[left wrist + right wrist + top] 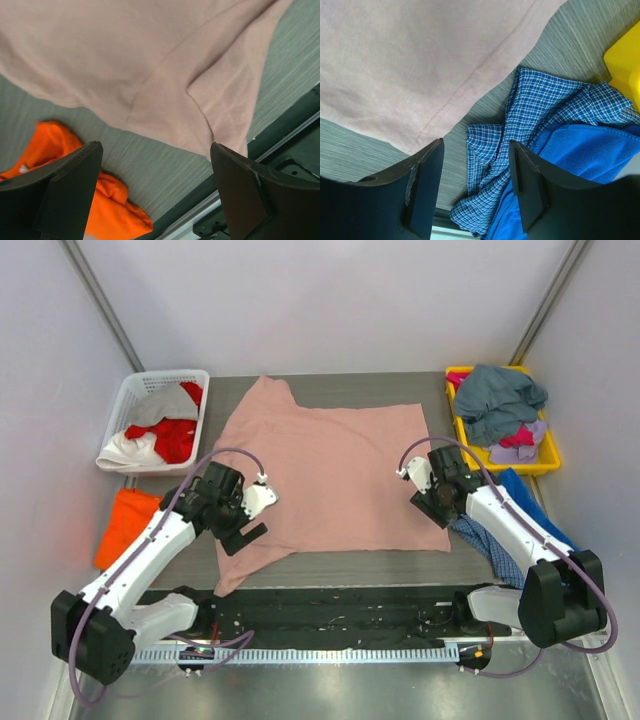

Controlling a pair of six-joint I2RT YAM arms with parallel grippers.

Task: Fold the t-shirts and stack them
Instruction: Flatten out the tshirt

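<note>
Lying flat on table (340, 388) centre: dusty-pink t-shirt (330, 475), one sleeve toward far edge, another at near-left. Left gripper (255, 518) hangs over near-left sleeve, jaws wide apart, nothing btwn. Right gripper (420, 490) over near-right hem corner, jaws apart, empty. Orange t-shirt (125, 525) crumpled at left; blue checked cloth (540, 115) at right.

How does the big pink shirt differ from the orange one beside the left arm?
The pink shirt is spread nearly flat across the middle of the table; the orange shirt is bunched small at the left edge. The pink shirt is pale and covers far more of the surface; the orange shirt is vivid. Both are plain fabric, resting unheld.
</note>
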